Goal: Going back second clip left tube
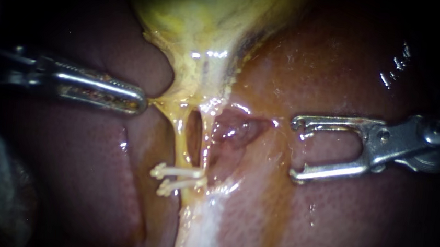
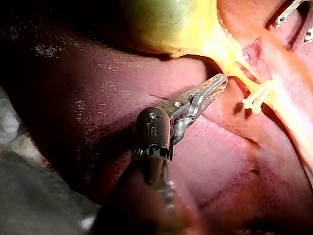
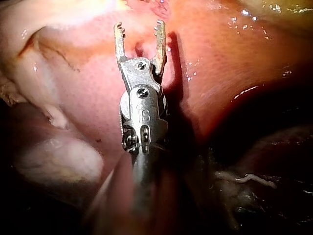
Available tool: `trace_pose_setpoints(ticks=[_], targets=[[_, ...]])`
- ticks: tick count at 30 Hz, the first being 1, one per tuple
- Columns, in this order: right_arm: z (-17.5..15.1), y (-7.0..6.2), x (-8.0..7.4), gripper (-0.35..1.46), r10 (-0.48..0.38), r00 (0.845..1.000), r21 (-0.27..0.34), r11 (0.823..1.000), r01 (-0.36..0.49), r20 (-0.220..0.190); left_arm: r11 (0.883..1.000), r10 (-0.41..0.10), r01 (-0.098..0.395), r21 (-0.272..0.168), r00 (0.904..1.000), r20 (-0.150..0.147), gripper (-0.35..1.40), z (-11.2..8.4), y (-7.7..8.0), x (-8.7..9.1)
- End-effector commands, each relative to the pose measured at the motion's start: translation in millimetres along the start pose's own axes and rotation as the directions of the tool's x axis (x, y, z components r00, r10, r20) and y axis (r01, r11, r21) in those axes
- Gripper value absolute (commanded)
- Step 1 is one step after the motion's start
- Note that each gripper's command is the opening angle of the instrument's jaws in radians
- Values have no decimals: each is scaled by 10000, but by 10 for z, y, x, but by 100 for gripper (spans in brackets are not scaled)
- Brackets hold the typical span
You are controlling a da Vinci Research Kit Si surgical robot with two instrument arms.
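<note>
The yellow-green gallbladder (image 1: pixel 208 12) narrows into two pale tubes with a dark slit between them. Two white clips (image 1: pixel 176 179) sit across the left tube (image 1: pixel 179 136), one just below the other; the right tube (image 1: pixel 207 138) is bare. My left instrument (image 1: pixel 140 101) comes in from the left with its jaws shut on yellow tissue at the gallbladder's neck, which tents toward the tip. In the left wrist view, the clips (image 2: pixel 254 100) lie just ahead of that tip (image 2: pixel 222 81). My right instrument (image 1: pixel 294 148) stands well right of the tubes over the liver, jaws open and empty (image 3: pixel 139 27).
Red-brown liver (image 1: pixel 339 70) surrounds the tubes, wet and glossy, with a raw pink pocket (image 1: pixel 235 130) just right of the right tube. A grey cloth (image 2: pixel 29 196) lies beside the liver behind my left instrument. Pale stringy tissue (image 3: pixel 244 178) lies beside my right shaft.
</note>
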Motion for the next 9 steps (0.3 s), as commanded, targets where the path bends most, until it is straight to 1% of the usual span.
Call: trace_pose_setpoints(ticks=[1, 9], targets=[[0, 0, 0, 50, 1, 10000, -3, 10000, -1, -1, 10000, 1, -1, -13, 10000, 7, -35, 2, 0, 0], [0, 0, 0, 50, 1, 10000, -4, 10000, -1, -2, 10000, 8, -8, -44, 10000, 21, -35, 3, 0, -1]])
